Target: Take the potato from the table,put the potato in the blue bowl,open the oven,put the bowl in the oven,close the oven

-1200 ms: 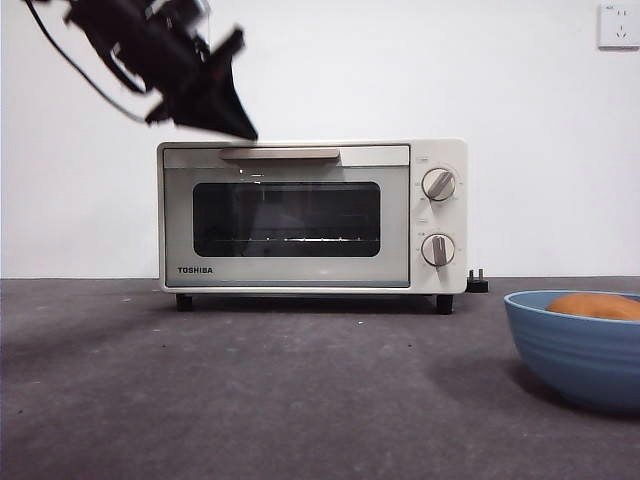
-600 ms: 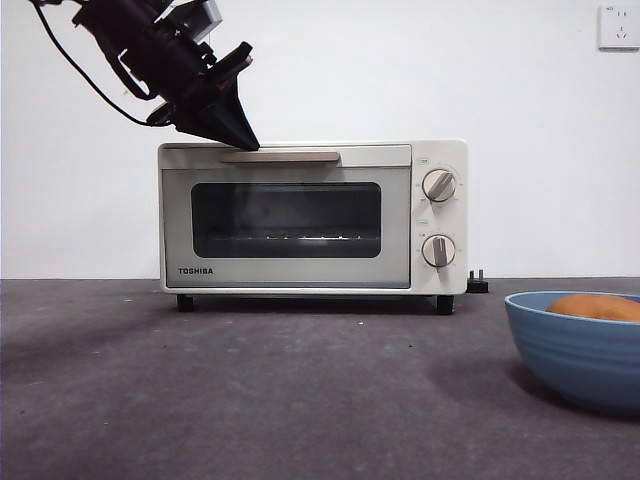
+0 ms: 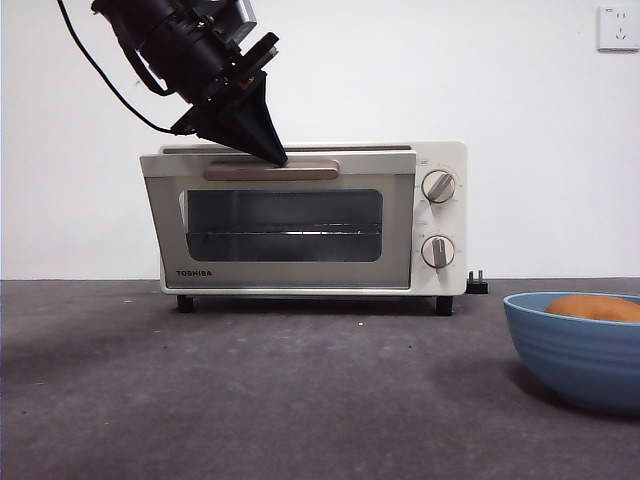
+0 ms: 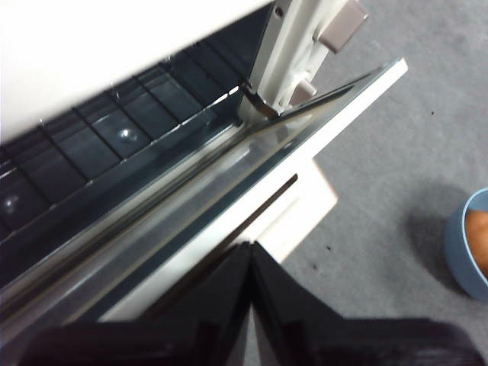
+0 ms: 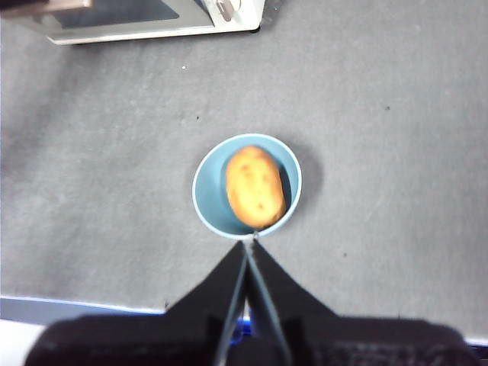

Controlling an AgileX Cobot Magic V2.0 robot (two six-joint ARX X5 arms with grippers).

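Front view: left end effector [image 3: 268, 150] comes in from the upper left, its tip on the oven [image 3: 310, 218] door handle [image 3: 272, 171]; door tilted open a crack at the top. Blue bowl [image 3: 578, 348] sits at the right edge on the worktop [image 3: 250, 390], well apart from the oven, potato [image 3: 594, 306] just peeking over the rim. This view doesn't show which arm is which, or the jaw gap.

Left wrist view fills that in: jaws pressed together to a point, clenched with nothing between them, left end effector [image 4: 250, 255] tip at the outer face of the door [image 4: 252, 206]. Gap between door and oven body is clear here, rack [image 4: 99, 130] visible inside. Bowl [image 4: 462, 252] only a sliver at the edge.

Right wrist view gives a fuller look from above: potato [image 5: 255, 186] lies inside the bowl [image 5: 207, 191], filling much of it, bowl upright on the worktop [image 5: 381, 137]. Right end effector [image 5: 248, 245] hovers above the bowl's near rim, jaws closed to a thin slit, gripping nothing. Oven corner [image 5: 152, 19] at the frame edge
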